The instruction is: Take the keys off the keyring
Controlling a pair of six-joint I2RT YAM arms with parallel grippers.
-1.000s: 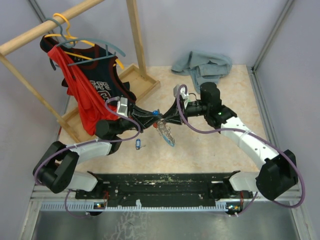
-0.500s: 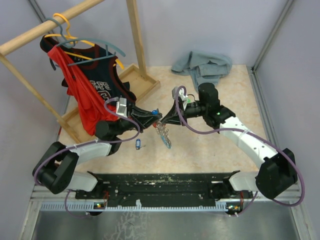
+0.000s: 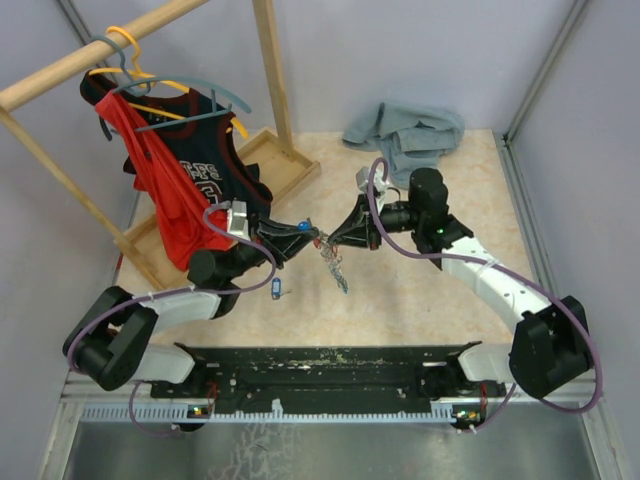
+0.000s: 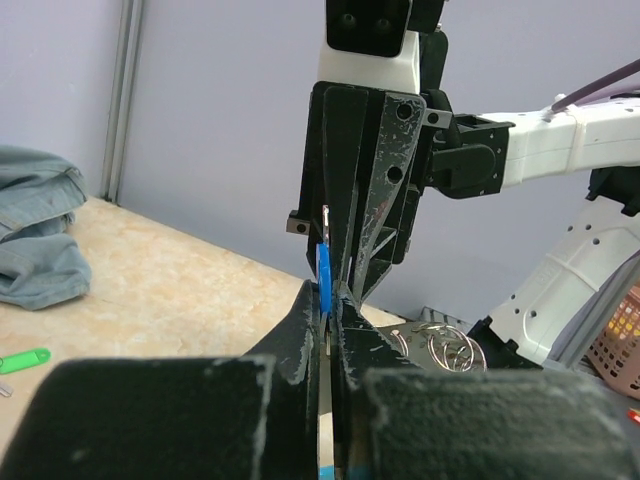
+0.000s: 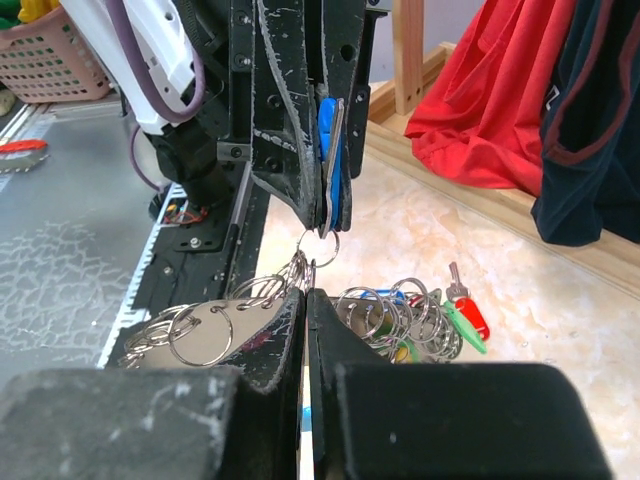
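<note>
Left tool [image 3: 308, 237] is clamping a blue-tagged key [image 4: 322, 272]. Right tool [image 3: 333, 239] is pinching shut on the keyring [image 5: 321, 247]. The other keys [image 3: 334, 266] are dangling between them above the table [image 3: 430, 290]. Pink basket [image 5: 55, 75] is holding something yellow-green, can't tell what.

One camera looks down from above and behind the two white-and-black arms [image 3: 480, 275]. The wrist cameras face each other closely, sharing the blue-tagged silvery key [image 4: 322, 275] between.
</note>
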